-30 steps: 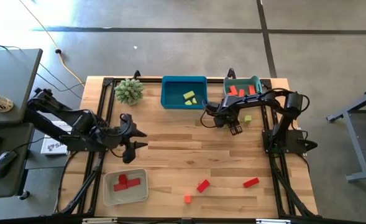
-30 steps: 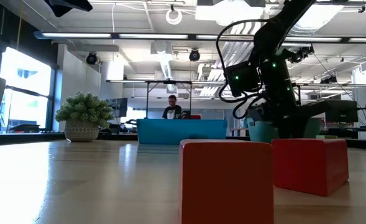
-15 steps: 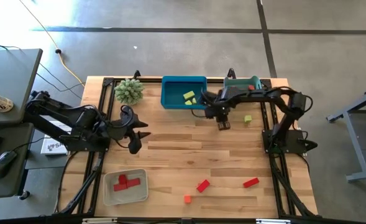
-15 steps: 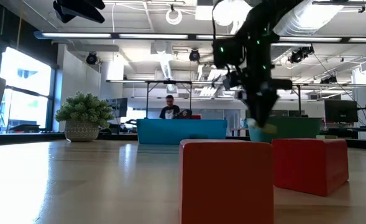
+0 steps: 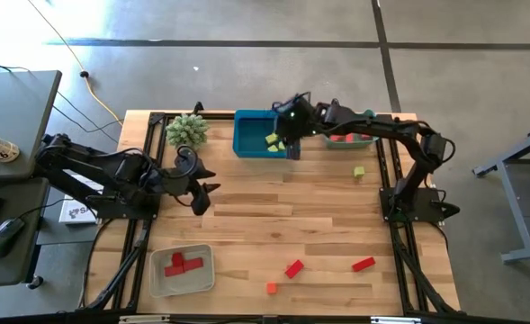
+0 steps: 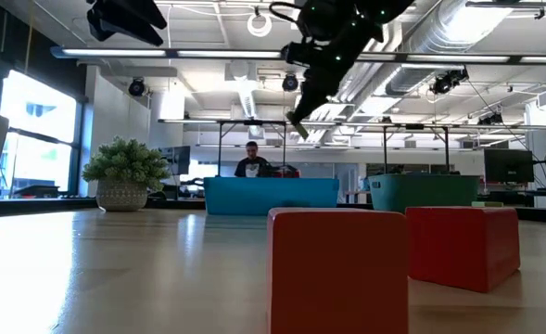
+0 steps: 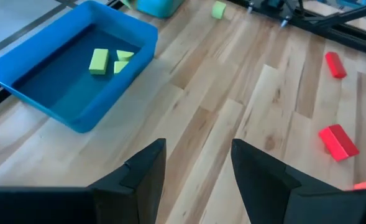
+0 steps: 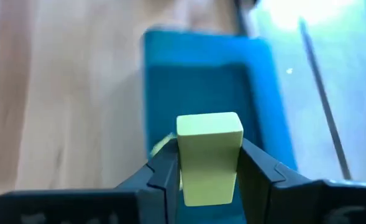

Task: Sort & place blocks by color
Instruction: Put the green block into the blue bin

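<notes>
**Yellow-green block held above the blue tray**

The right gripper (image 5: 287, 144) hangs over the blue tray (image 5: 247, 144) at the table's far edge, clenched on a yellow-green block (image 8: 209, 157); only the right wrist view shows the block squeezed between its fingers (image 8: 164, 171). Three more yellow-green blocks (image 7: 99, 61) lie in the tray, clearest from the left wrist. Just right of the tray stands a teal tray (image 5: 368, 117) with red blocks (image 5: 341, 138), mostly covered by the right arm from above. A spiky potted plant (image 5: 186, 130) sits left of the blue tray.

The left gripper (image 5: 200, 187) waits over the left middle of the table, fingers apart and empty.

A lone yellow-green cube (image 5: 359, 171) lies near the right edge. Near the front lie two red blocks (image 5: 293, 268) and a small orange cube (image 5: 271, 288); a grey tray (image 5: 157, 283) at front left holds red pieces. From table height, a person (image 6: 253, 160) shows in the room behind.
</notes>
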